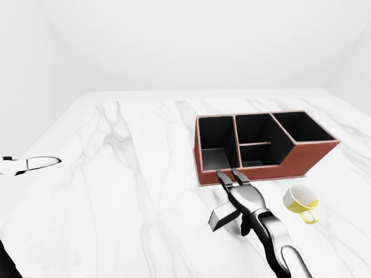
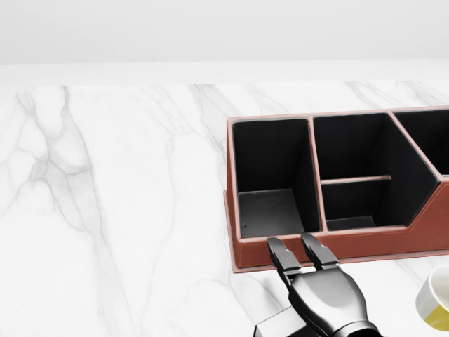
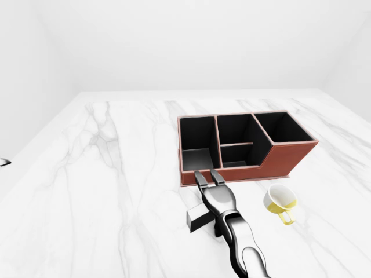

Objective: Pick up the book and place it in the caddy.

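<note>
The caddy (image 1: 301, 159) is a red-brown box with black compartments, at the right of the marble table in the left-eye view. The book (image 1: 223, 218) is a small white slab just below the caddy's left end, partly under my right hand. My right hand (image 1: 232, 176) lies over the book's right part. Its two fingers (image 2: 283, 257) are straight and point at the caddy's near wall (image 2: 351, 246), almost touching it. I cannot see the thumb grip. A pale shiny shape (image 1: 29, 164) at the left edge looks like my left hand, with its fingers unclear.
A white cup with a yellow inside (image 1: 301, 200) lies on its side to the right of my right hand, below the caddy's right end. The marble table (image 1: 116, 174) stretches wide to the left, with white walls behind it.
</note>
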`<state>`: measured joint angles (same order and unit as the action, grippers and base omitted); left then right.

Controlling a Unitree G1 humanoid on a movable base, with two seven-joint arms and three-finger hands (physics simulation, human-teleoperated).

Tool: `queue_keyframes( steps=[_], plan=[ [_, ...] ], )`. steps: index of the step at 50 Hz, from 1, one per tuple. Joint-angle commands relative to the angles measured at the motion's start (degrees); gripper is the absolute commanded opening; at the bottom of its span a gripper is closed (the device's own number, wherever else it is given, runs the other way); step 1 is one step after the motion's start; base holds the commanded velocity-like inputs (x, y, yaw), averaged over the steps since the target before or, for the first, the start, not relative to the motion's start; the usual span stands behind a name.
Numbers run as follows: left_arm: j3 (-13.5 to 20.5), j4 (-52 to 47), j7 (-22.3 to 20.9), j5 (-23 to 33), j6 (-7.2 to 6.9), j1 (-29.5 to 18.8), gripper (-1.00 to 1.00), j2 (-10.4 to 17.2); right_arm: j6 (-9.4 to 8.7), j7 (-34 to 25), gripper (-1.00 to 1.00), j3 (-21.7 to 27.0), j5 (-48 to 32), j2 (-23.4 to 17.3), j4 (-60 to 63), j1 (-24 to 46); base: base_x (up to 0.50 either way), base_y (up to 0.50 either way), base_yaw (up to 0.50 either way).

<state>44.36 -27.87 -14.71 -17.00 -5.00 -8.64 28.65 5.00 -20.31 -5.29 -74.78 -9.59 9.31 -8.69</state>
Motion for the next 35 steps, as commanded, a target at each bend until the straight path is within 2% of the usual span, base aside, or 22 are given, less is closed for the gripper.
queue_keyframes(
  steps=[1,17,18,19,29,35],
  plan=[
    [0.2,-0.3,-0.2,0.1,0.00,0.1,1.00,-0.2,0.00,-0.1,1.00,-4.0,-1.4,1.1,1.1,-0.5,0.00,0.00,0.00],
    [0.2,0.1,-0.3,0.1,0.00,0.3,1.00,-0.3,0.00,1.9,1.00,-9.2,-4.3,1.2,0.4,-1.3,0.00,0.00,0.00],
    [0.3,0.1,-0.4,0.0,0.00,0.3,1.00,-0.3,0.00,2.2,0.07,-9.3,-3.7,1.5,-0.1,-1.0,0.00,0.00,0.00],
    [0.6,-0.6,-0.3,-0.3,0.00,0.3,1.00,0.0,0.00,1.6,-1.00,-9.1,-1.0,2.7,-0.8,-0.8,0.00,0.00,0.00],
    [0.7,-0.5,-0.4,-0.2,0.00,0.5,1.00,-0.2,0.00,-4.4,-1.00,-9.3,5.9,3.1,1.7,0.7,0.00,0.00,0.00],
    [0.9,-0.8,-0.4,-0.4,0.00,0.6,1.00,-0.2,0.00,-4.2,-1.00,-10.1,6.2,2.8,2.4,-0.1,0.00,0.00,0.00]
  ],
)
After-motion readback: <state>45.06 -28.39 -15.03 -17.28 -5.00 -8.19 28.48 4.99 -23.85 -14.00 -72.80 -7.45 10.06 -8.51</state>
